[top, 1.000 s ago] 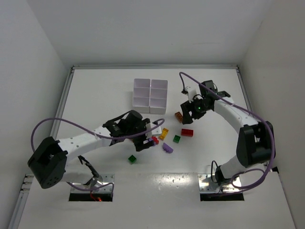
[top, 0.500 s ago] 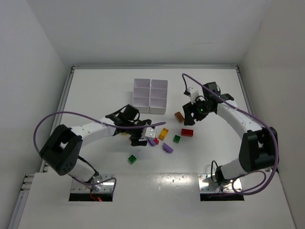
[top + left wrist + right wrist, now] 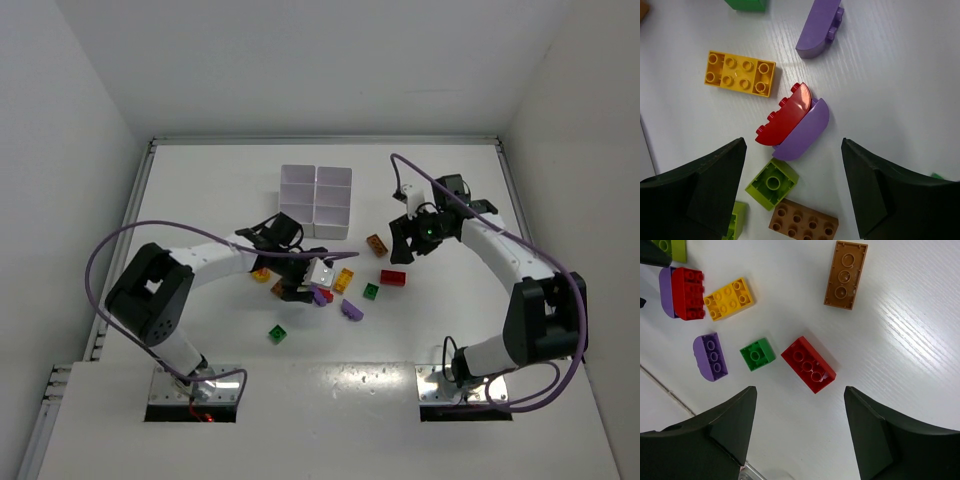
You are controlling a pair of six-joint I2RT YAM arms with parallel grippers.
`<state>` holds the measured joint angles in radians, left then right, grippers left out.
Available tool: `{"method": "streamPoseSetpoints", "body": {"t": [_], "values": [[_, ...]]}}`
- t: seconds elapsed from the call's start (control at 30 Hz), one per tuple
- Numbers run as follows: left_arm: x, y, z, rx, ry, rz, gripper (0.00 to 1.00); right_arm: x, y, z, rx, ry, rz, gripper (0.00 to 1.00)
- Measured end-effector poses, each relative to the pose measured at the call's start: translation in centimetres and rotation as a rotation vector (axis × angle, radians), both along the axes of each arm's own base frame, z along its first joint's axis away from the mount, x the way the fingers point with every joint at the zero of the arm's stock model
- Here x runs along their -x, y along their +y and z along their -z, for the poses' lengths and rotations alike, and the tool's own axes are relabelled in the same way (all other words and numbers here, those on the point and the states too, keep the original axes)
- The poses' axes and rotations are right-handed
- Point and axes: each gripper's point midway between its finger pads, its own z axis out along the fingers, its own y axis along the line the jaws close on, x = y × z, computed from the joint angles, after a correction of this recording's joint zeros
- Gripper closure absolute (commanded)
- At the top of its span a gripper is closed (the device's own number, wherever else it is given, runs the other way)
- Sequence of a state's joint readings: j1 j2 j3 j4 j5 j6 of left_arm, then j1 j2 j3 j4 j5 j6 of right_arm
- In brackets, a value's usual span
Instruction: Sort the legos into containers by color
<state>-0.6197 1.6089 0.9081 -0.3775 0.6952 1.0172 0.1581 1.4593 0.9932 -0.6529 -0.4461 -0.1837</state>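
Note:
The white 2-by-3 tray (image 3: pixel 315 200) stands at the back centre. My left gripper (image 3: pixel 303 288) (image 3: pixel 792 195) is open and empty, low over a cluster: a red curved brick (image 3: pixel 785 115) against a purple curved brick (image 3: pixel 805 134), a lime brick (image 3: pixel 772 183) and a brown brick (image 3: pixel 803 224) between the fingers. A yellow brick (image 3: pixel 740 73) and another purple brick (image 3: pixel 819 27) lie beyond. My right gripper (image 3: pixel 402 238) (image 3: pixel 797 430) is open and empty above a red brick (image 3: pixel 808 364) (image 3: pixel 393 278), with a green brick (image 3: pixel 757 354) and a brown brick (image 3: pixel 846 275) nearby.
A lone green brick (image 3: pixel 277 333) lies nearer the arm bases. A yellow-orange brick (image 3: pixel 261 275) lies left of my left gripper. White walls enclose the table at the back and on both sides. Purple cables loop off both arms.
My left arm has swung its forearm toward the tray while its gripper stays over the brick cluster, uncovering the yellow-orange brick. My right gripper has drifted slightly right. No brick has been picked up.

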Motion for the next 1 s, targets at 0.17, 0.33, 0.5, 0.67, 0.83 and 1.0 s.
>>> {"method": "streamPoseSetpoints", "body": {"t": [0.17, 0.33, 0.5, 0.67, 0.83, 1.0], "values": [[-0.5, -0.2, 0.7, -0.019, -0.027, 0.058, 0.16, 0.0, 0.0, 0.0, -0.003, 0.000, -0.001, 0.29], [-1.3, -0.6, 0.7, -0.030, -0.071, 0.128, 0.16, -0.1, -0.1, 0.0, -0.004, 0.001, 0.005, 0.29], [-1.7, -0.8, 1.3, -0.048, -0.093, 0.202, 0.22, -0.1, -0.2, 0.0, -0.005, 0.000, 0.009, 0.29], [-1.4, -0.6, 2.1, -0.070, -0.084, 0.266, 0.36, 0.0, -0.2, -0.1, -0.017, 0.005, 0.009, 0.29], [-0.6, -0.2, 2.4, -0.078, -0.073, 0.323, 0.44, 0.1, -0.1, -0.2, -0.036, 0.012, 0.008, 0.29], [0.0, -0.1, 2.4, -0.075, -0.067, 0.364, 0.59, 0.5, 0.3, -0.4, -0.078, 0.032, -0.003, 0.23]]}}
